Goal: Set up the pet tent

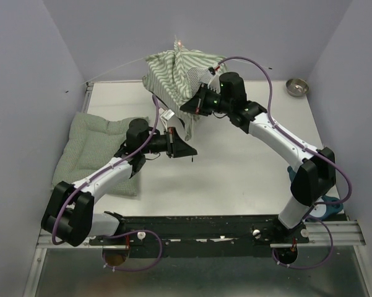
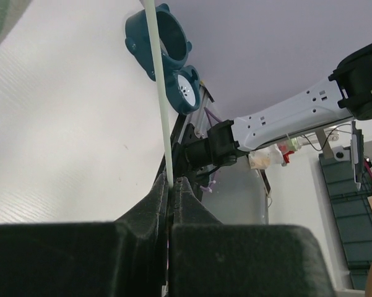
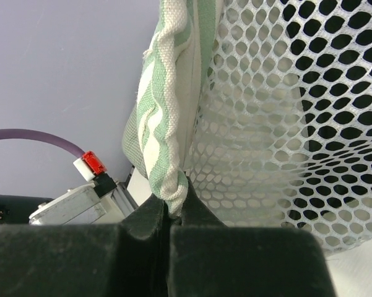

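**A:** Where is the pet tent (image 1: 176,74) found?

**B:** It is seen held up in loose folds at the upper middle of the overhead view, at the far edge of the white table (image 1: 247,167), against the back wall. Soft green-and-white striped cloth is shown, with a pale mesh panel (image 1: 198,77) of open oval holes on its right face.

**A:** How is it gripped?

**B:** A rolled striped hem of the tent, just beside the mesh, is pinched at the tips of the right gripper (image 3: 176,197), whose dark padded jaws are pressed tight together. The right arm is bent at the elbow at the right of the frame and is reached up and left to the tent's lower front.

**A:** And the other arm?

**B:** The left gripper (image 2: 173,185) is clamped on a thin, smooth whitish pole (image 2: 161,99), which is run nearly straight from the jaw tips to the top of the wrist view. The left arm is stretched from the lower left toward the centre, with the gripper held low, below the tent in the frame.

**A:** What is noted around it?

**B:** A flat, quilted green checked cushion (image 1: 90,148) is laid at the left, partly under the left arm. A small round metal bowl (image 1: 297,86) is placed at the upper right. A teal moulded piece (image 2: 164,49) with round openings is seen at the top of the left wrist view.
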Robot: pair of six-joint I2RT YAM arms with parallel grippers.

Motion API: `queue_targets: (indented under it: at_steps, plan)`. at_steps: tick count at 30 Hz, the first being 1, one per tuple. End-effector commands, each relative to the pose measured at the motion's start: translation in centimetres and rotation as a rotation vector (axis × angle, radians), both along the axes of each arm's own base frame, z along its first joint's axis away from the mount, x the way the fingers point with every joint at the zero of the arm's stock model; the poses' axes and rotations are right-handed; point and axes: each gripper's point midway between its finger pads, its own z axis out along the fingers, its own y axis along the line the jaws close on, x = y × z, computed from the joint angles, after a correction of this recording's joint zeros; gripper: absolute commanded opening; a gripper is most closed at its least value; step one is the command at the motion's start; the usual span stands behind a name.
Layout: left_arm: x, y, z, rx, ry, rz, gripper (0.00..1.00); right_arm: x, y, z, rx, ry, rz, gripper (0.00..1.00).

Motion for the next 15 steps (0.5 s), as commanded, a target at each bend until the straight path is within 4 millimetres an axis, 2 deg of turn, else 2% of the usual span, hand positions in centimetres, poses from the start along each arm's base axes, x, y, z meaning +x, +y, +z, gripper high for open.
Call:
queue_targets:
  at_steps: [1, 8, 13, 15]
  plan:
    - [4.0, 1.0, 4.7, -0.055, -0.225, 0.142, 0.08, -3.1, 0.4, -3.1, -0.07, 0.152, 0.08, 0.01]
    - [3.9, 1.0, 5.1, -0.053, -0.232, 0.136, 0.29, -2.9, 0.2, -3.4, -0.076, 0.151, 0.061, 0.01]
    - [3.3, 1.2, 4.2, -0.038, -0.202, 0.135, 0.34, -2.3, 0.1, -3.2, -0.076, 0.141, 0.032, 0.01]
    - [2.7, 1.1, 3.6, -0.05, -0.155, 0.124, 0.44, -2.0, 0.2, -3.1, -0.069, 0.146, 0.025, 0.01]
